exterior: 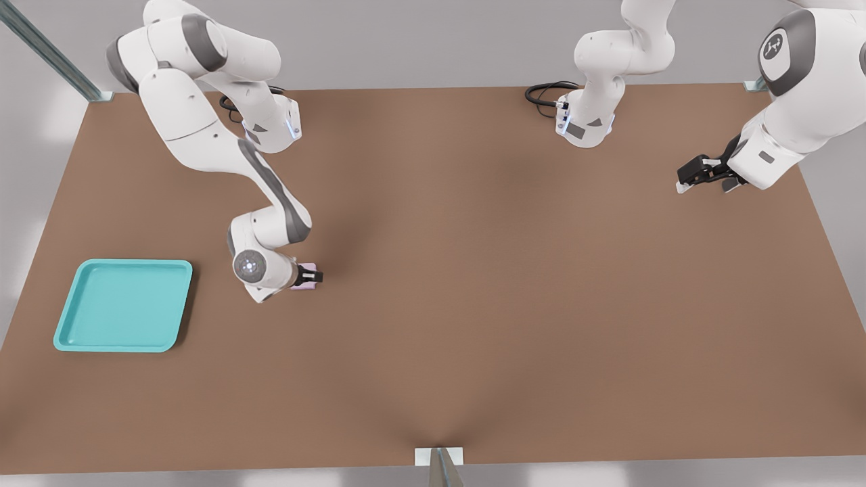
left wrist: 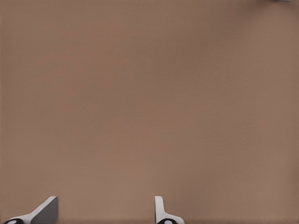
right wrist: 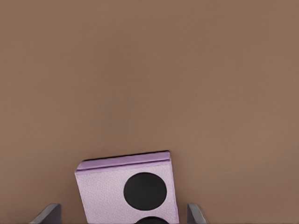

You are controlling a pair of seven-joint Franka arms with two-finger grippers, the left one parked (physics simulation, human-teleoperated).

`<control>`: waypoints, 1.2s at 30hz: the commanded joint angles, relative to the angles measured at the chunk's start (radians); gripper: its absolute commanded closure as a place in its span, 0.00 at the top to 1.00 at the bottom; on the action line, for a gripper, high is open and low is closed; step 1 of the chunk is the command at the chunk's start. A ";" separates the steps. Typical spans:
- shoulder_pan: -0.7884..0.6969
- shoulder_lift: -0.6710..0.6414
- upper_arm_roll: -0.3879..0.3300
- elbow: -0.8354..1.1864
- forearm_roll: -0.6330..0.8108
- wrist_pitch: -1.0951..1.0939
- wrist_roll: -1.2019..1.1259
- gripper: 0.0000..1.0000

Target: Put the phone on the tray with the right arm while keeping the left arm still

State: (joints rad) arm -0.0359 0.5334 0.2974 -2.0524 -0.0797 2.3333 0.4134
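The pale pink phone (exterior: pixel 308 267) lies flat on the brown table, a little to the front view's right of the turquoise tray (exterior: pixel 122 304), which holds nothing. My right arm's gripper (exterior: pixel 311 276) is low over the phone and straddles it. In the right wrist view the phone (right wrist: pixel 126 189) shows one black lens fully and the edge of a second. It sits between the two fingertips (right wrist: pixel 50 211) of the gripper (right wrist: pixel 123 211) with a small gap on each side, so the gripper is open.
The parked arm's black gripper (exterior: pixel 703 172) hangs over the table's far corner at the front view's right. Both arm bases (exterior: pixel 585 125) stand at the back edge, with a black cable (exterior: pixel 541 91) beside each. A metal post (exterior: pixel 440 465) marks the near edge.
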 commanded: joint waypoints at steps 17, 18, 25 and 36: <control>-0.007 -0.016 0.002 -0.025 -0.074 0.061 0.104 0.74; -0.010 -0.023 0.002 -0.023 -0.074 0.060 0.101 0.74; -0.214 -0.049 0.000 0.012 -0.080 0.060 -0.131 0.74; -0.636 0.013 -0.014 0.181 -0.086 0.060 -0.829 0.74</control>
State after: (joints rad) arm -0.6550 0.5383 0.2846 -1.8870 -0.1541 2.3977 0.1440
